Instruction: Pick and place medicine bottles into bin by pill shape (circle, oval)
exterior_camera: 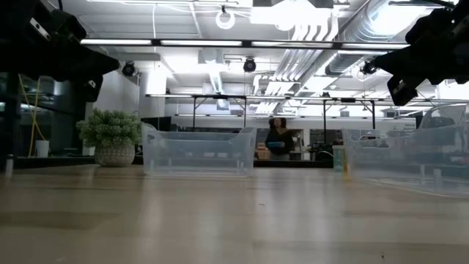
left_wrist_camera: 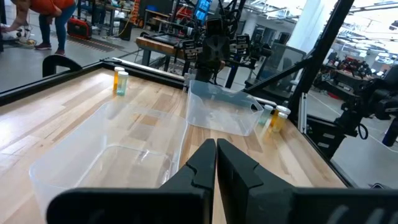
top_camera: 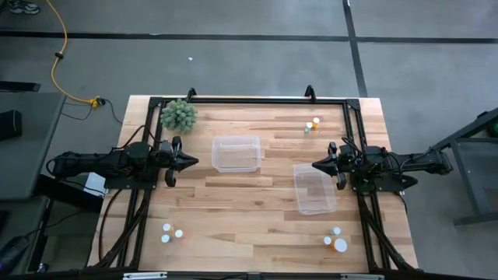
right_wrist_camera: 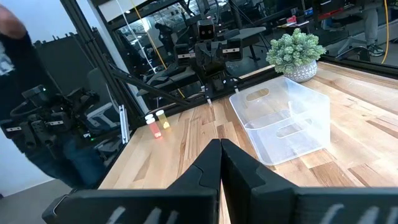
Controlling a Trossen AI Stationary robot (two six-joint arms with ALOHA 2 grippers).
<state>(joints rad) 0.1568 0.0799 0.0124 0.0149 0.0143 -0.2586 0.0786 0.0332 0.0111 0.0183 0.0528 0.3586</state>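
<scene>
While both dark two-finger grippers hover above the light wooden plank table [top_camera: 257, 218] with their fingers pressed shut on nothing, the small white-capped medicine bottles sit untouched in three groups near the table's corners. Seen from above, the left gripper [top_camera: 193, 162] sits at nine o'clock and the right gripper [top_camera: 316, 165] at three o'clock, tips pointing at each other. Between them lie two clear rectangular plastic tubs: one [top_camera: 236, 153] near the centre, the other [top_camera: 314, 188] toward four o'clock. Two bottles [top_camera: 312, 125] stand at one o'clock, three [top_camera: 335, 240] at five o'clock, and three [top_camera: 172, 232] at seven o'clock. At eleven o'clock sits a green spiky potted plant [top_camera: 178, 115]. All bottles are well apart from both tubs.
</scene>
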